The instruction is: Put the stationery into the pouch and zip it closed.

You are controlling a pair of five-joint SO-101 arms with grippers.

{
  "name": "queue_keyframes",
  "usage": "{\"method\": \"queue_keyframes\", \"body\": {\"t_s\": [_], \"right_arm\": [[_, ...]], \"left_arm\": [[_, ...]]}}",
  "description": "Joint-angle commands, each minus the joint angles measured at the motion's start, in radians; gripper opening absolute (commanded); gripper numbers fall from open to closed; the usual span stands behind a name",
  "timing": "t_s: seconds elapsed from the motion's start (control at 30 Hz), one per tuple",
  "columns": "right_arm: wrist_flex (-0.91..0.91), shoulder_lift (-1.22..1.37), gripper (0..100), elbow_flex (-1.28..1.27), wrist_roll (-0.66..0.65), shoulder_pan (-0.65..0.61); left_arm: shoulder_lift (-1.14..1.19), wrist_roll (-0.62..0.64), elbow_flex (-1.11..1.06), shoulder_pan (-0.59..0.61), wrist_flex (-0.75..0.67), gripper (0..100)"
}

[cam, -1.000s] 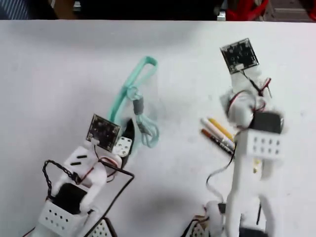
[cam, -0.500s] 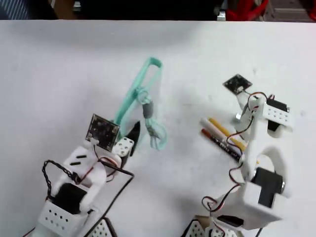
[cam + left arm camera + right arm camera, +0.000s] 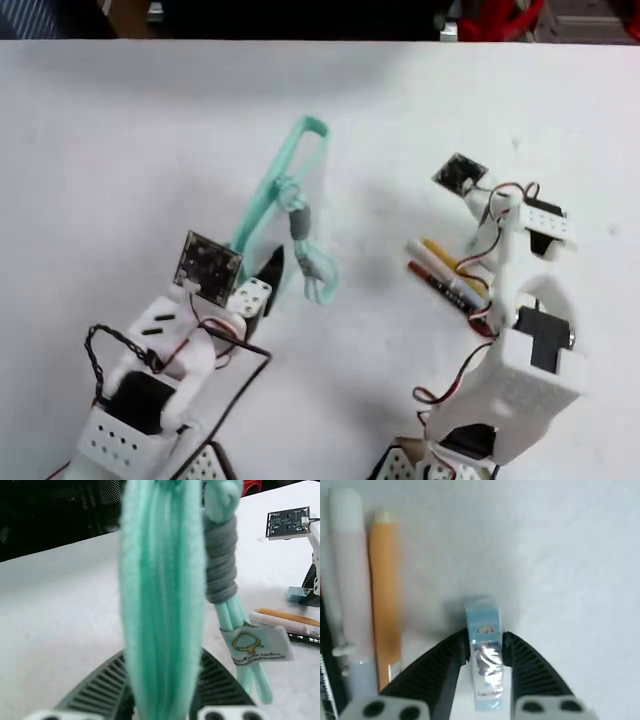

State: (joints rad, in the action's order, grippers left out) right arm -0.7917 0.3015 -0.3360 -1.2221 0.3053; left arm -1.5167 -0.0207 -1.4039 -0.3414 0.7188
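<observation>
The right gripper (image 3: 485, 636) is clamped on a small blue eraser (image 3: 486, 680) just beside the pens (image 3: 445, 272), probably to carry it across; the left gripper (image 3: 162, 695) pinches the mint pouch (image 3: 160, 580), standing it on edge on the table (image 3: 150, 130), likely to steady it for loading

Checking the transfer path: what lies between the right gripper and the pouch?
In the high view, the pens lie beside the right gripper, which is shut on a small blue block. From them to the pouch the table is bare.
</observation>
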Motion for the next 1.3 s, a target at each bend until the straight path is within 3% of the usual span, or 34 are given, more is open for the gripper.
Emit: {"method": "queue_keyframes", "body": {"t_s": [0.0,0.13,0.4,0.67,0.87,1.03,1.27], "right_arm": [[0.004,0.015,1.7,0.058,-0.032,-0.005],[-0.125,-0.091,1.7,0.124,0.015,-0.010],[-0.220,-0.556,1.7,0.183,0.422,-0.136],[-0.320,-1.041,1.7,0.269,0.784,-0.481],[-0.334,-1.075,1.7,0.397,0.973,-0.828],[-0.168,-1.046,1.7,0.342,1.042,-0.935],[0.005,-1.053,1.7,0.037,1.040,-0.869]], "left_arm": [[-0.013,-0.002,0.021,0.005,-0.017,12],[-0.013,-0.002,0.021,0.005,-0.017,12],[-0.013,-0.002,0.021,0.005,-0.014,13],[-0.013,-0.002,0.006,0.004,-0.018,13],[-0.013,-0.002,0.003,0.004,-0.018,18],[-0.013,-0.002,0.003,0.005,-0.018,18],[-0.013,-0.002,0.008,0.005,-0.018,18]]}}
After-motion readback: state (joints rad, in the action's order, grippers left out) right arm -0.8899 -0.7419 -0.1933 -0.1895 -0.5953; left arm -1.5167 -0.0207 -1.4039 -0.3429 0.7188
